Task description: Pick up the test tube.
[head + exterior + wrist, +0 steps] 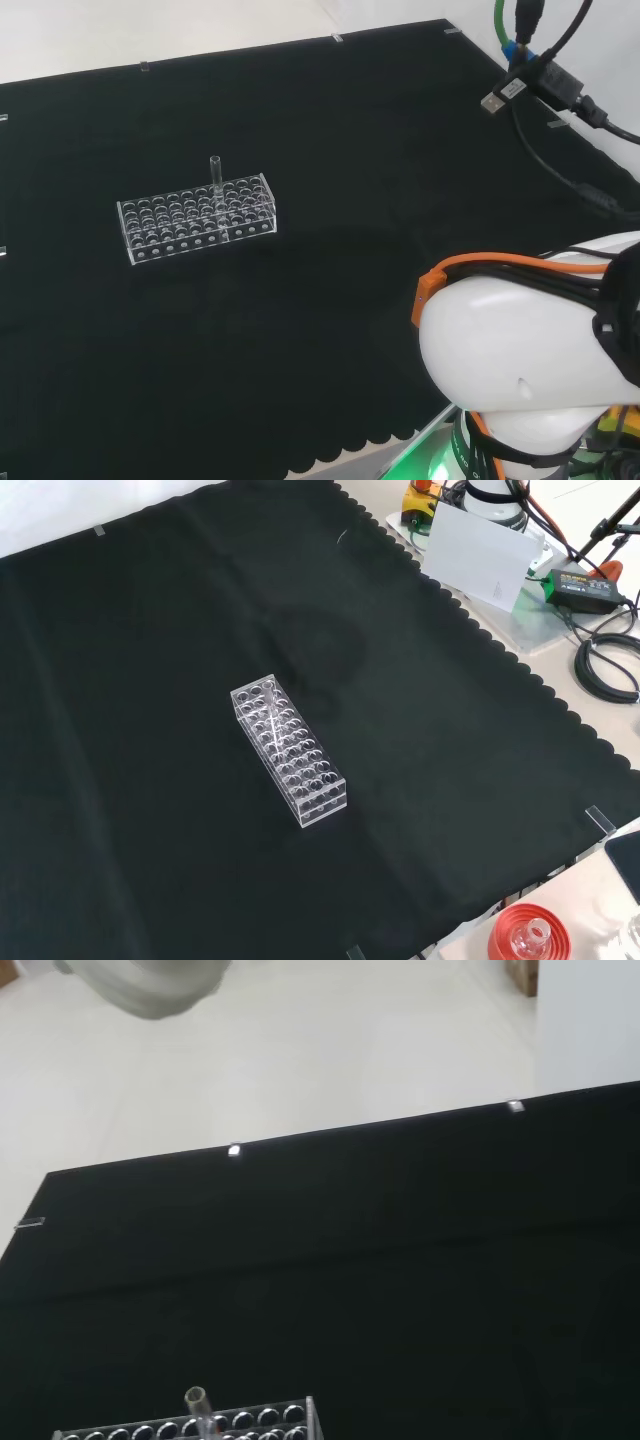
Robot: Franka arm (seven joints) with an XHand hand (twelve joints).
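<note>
Head view, nearest: white arm link (520, 360) with orange cable clip at lower right. Blurred white part of the hand (150, 985) shows in wrist view; can't tell whether fingers are apart or curled. Farther out on the black cloth (330, 150), clear test tube rack (197, 217) sits alone at centre-left. One clear test tube (215, 172) stands upright in a hole nearer the front, sticking above the rack. Front view: rack mid-cloth, red ribbed stand (528, 932) off the cloth's near edge.
</note>
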